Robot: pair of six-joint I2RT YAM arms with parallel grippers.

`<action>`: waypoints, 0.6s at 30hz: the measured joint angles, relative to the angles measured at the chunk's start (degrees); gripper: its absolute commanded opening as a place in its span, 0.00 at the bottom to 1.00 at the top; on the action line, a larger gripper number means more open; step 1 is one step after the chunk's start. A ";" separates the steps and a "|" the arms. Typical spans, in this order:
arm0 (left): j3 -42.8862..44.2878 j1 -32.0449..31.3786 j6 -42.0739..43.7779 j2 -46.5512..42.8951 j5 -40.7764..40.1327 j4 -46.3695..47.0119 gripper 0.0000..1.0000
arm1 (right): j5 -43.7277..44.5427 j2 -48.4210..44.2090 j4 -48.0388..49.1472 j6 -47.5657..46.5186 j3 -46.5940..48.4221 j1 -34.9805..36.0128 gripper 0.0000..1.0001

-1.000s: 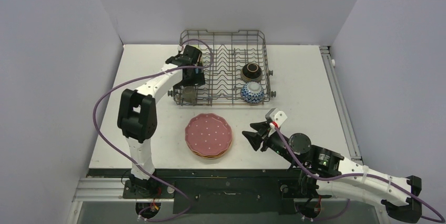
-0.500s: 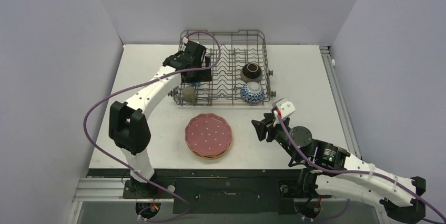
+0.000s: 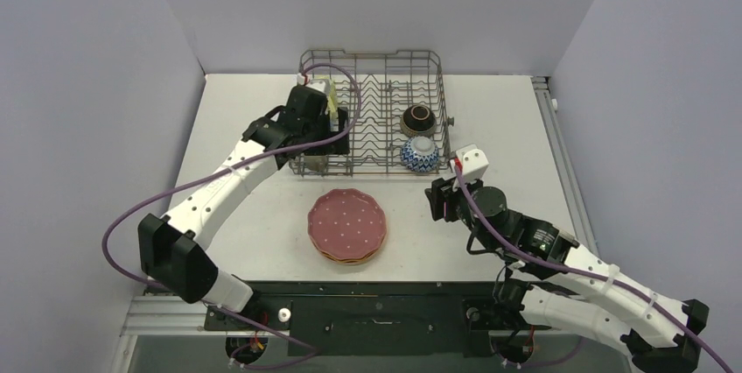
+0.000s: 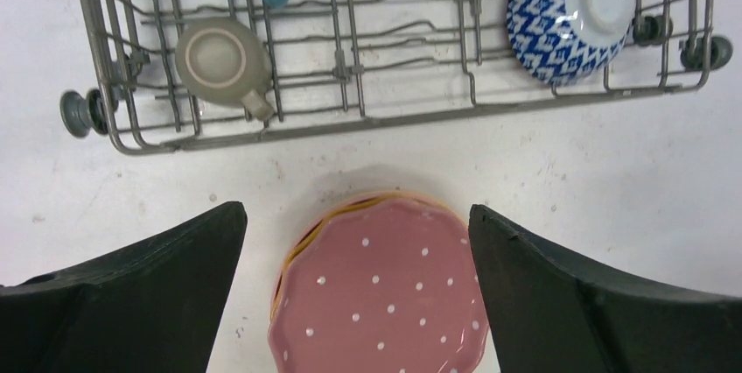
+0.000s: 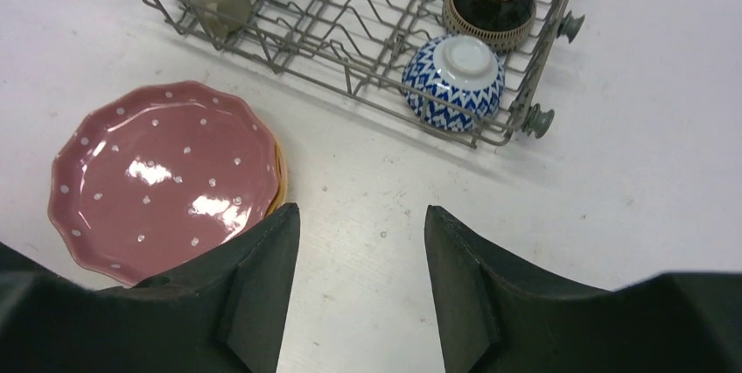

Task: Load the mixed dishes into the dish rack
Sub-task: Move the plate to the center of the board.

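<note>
From above, the left claw hangs released over the near-left corner of the grey wire dish rack. The right claw, half open and empty, sits well above the white table. The stack of scalloped dotted plates lies to its left, not yet racked.

In the left wrist view the fingers stand wide apart with nothing between them. Just beyond them lies the rack's near edge. A small grey-olive mug sits base-up ahead and left, and a blue-and-white patterned bowl is overturned ahead and right, likely so both drain. The pink top plate shows just below the fingertips.

The right wrist view shows the plates near its left finger, with an orange rim under the pink one. A dark brown bowl is tipped among the tines further ahead. This claw looks best placed to reach the stack.
</note>
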 measured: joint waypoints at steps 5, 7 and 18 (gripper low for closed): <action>-7.69 -1.29 -0.15 -6.23 1.70 0.02 0.96 | -2.67 2.78 -1.88 1.99 0.00 -1.66 0.55; -10.56 -1.70 -0.52 -8.81 2.16 -0.17 0.96 | -3.85 3.61 -2.21 2.75 0.00 -1.97 0.56; -23.96 -2.01 -6.27 -15.78 2.86 1.01 0.96 | -10.16 7.23 0.55 8.52 -0.98 -2.71 0.59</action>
